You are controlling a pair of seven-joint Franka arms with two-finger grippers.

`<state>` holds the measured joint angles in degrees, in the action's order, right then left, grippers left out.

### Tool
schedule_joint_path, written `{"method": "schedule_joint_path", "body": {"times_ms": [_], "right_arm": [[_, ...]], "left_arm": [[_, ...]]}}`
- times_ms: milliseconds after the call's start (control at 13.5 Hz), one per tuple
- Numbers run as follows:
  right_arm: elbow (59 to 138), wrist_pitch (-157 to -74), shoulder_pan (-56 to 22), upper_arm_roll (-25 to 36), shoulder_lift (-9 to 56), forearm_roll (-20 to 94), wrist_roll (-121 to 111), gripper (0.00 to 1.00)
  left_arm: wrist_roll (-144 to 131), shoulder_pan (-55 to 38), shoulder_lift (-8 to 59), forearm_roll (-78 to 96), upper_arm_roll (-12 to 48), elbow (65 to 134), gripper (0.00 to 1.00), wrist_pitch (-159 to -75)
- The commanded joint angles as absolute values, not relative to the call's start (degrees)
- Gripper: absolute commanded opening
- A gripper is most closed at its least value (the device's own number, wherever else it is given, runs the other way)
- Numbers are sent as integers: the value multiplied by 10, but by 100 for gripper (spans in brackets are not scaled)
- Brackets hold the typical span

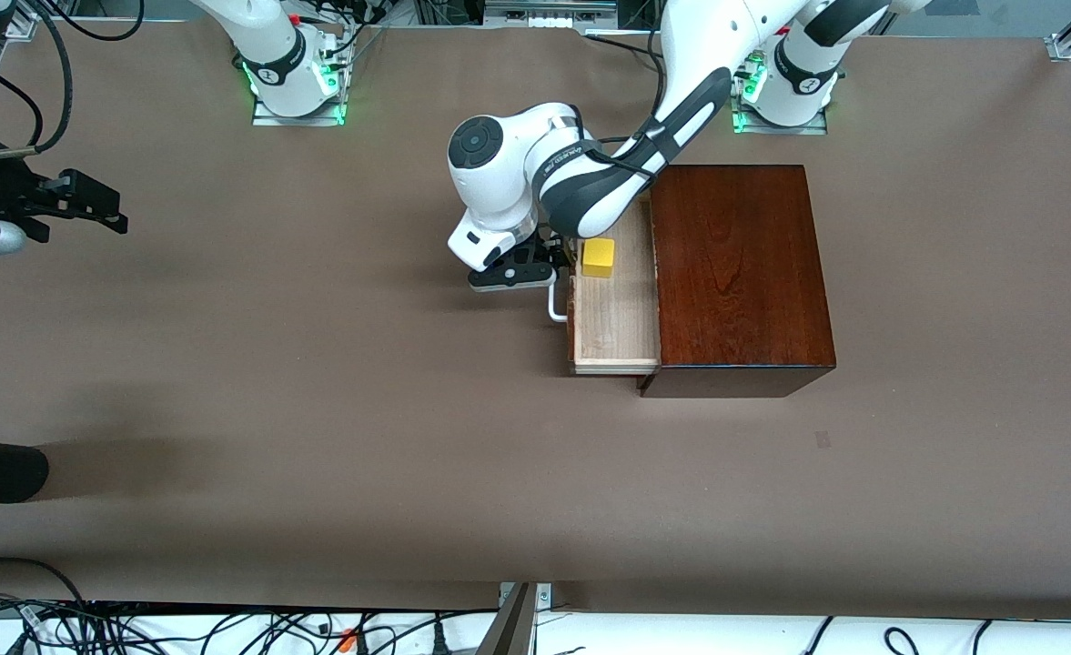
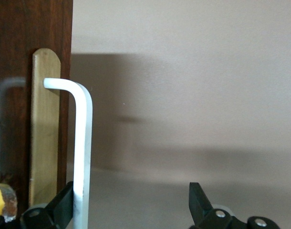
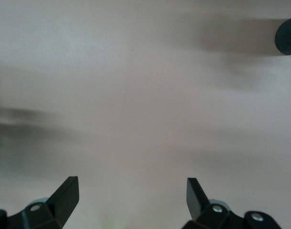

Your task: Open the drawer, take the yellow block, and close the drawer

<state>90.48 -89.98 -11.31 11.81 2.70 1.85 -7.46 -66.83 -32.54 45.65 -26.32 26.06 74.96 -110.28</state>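
Drawer (image 1: 615, 318) pulled out of the reddish-brown wooden box (image 1: 737, 273), toward the right arm's end. Yellow block (image 1: 599, 257) inside the tray, at the end farther from the front camera. Left gripper (image 1: 540, 273) spread wide at the white handle (image 2: 82, 148), gripping nothing, just beside the block. Right gripper (image 3: 131, 198) waiting, spread and empty, well apart over bare table.

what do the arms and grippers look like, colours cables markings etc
Both arms are glossy white with dark grey joint panels; black cables run along them. The left gripper and right gripper have black angular fingers. The bases glow green, with round black markings on the lower links.
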Motion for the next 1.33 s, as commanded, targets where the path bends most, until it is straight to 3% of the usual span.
{"method": "schedule_joint_path", "body": {"times_ms": [0, 370, 593, 741, 1037, 1259], "right_arm": [[895, -896, -108, 116, 29, 21, -78, 100], [895, -893, -108, 115, 29, 20, -77, 100], [895, -891, -109, 115, 29, 22, -77, 100], [896, -901, -108, 115, 32, 29, -77, 100], [896, -908, -111, 114, 40, 26, -77, 100], [896, -919, -116, 112, 54, 22, -73, 100]], "left_arm": [[-700, -359, 490, -254, 270, 691, 100, -1115], [-698, -351, 476, -255, 271, 682, 100, -1107], [-692, -311, 451, -255, 296, 691, 100, -1049], [-672, -262, 423, -252, 344, 698, 100, -1007], [-610, -52, 338, -217, 494, 753, 100, -949], [-566, 81, 325, -217, 564, 767, 100, -932]]}}
